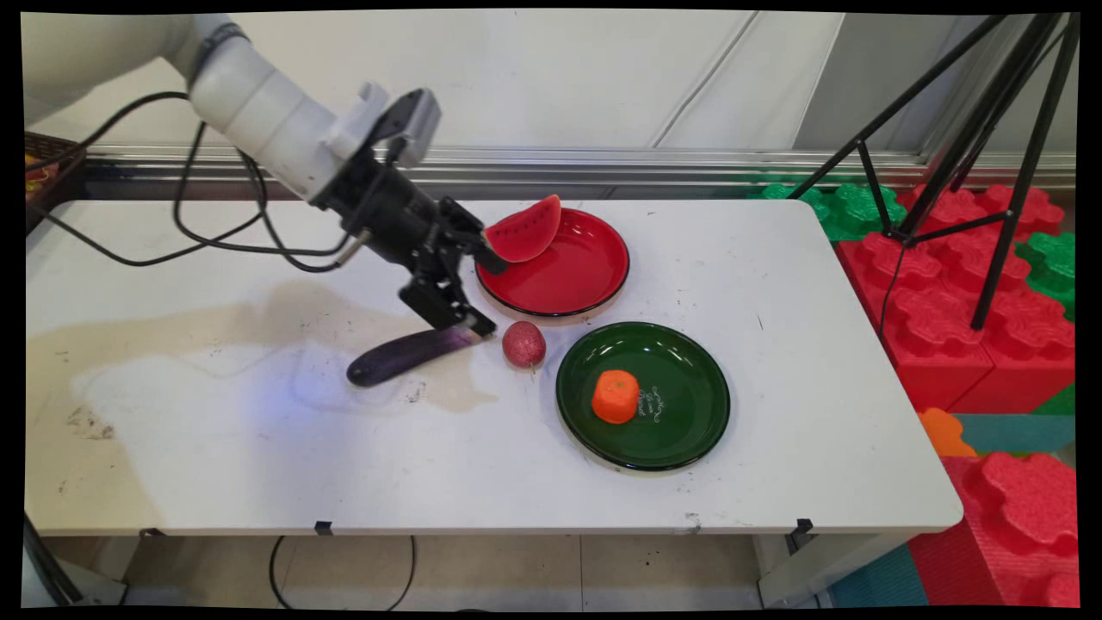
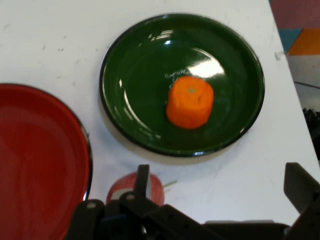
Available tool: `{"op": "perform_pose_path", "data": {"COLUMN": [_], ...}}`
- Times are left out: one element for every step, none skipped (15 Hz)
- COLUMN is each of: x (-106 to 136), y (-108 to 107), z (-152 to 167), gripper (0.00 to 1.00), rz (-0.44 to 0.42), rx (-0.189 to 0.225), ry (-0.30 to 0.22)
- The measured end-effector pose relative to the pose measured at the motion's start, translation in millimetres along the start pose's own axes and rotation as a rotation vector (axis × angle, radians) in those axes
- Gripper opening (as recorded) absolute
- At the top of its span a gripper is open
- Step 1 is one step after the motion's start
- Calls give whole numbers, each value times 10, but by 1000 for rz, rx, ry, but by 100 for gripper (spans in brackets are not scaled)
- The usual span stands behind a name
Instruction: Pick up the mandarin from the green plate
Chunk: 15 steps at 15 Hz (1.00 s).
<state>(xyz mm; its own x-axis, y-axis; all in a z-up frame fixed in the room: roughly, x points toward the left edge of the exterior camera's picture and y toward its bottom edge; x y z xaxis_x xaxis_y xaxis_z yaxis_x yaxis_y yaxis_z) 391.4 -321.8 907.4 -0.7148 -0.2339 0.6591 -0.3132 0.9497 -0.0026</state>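
Red plate [image 2: 40, 165] cut off by the hand view's left and bottom edges, small red fruit [image 2: 131, 189] half hidden behind the claw's linkage there, eggplant's [image 1: 405, 355] stem end covered by a finger in the main view, watermelon slice [image 1: 525, 231] out of the hand view, white script on the green plate [image 1: 680, 430] too small to read

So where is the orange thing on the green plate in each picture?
Main view: the orange toy fruit sits on the green plate, lower right of centre, left of the plate's middle.
Hand view: the same fruit is near the picture's centre, on the green plate.
Shared landmark: the red plate beside the green one.
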Motion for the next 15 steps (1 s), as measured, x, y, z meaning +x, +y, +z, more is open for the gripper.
{"op": "perform_pose_path", "data": {"x": [43, 86, 129, 168, 208, 249, 282, 304, 336, 357, 385, 400, 423, 445, 462], "y": [8, 16, 21, 22, 25, 26, 25, 24, 20, 16, 9, 3, -5, -13, -19], "z": [80, 175, 278, 376, 493, 613, 715, 780, 880, 944, 1037, 1097, 1185, 1286, 1379], "gripper": [100, 100, 100, 100, 100, 100, 100, 100, 100, 100, 100, 100, 100, 100, 100], "rz": [5, 11, 18, 24, 29, 34, 38, 40, 42, 43, 45, 46, 50, 51, 51], "rx": [-3, -5, -8, -10, -11, -11, -12, -11, -10, -8, -5, -3, -1, 1, 2], "ry": [-2, -7, -13, -20, -29, -39, -48, -54, -63, -68, -77, -84, -94, -106, -118]}}
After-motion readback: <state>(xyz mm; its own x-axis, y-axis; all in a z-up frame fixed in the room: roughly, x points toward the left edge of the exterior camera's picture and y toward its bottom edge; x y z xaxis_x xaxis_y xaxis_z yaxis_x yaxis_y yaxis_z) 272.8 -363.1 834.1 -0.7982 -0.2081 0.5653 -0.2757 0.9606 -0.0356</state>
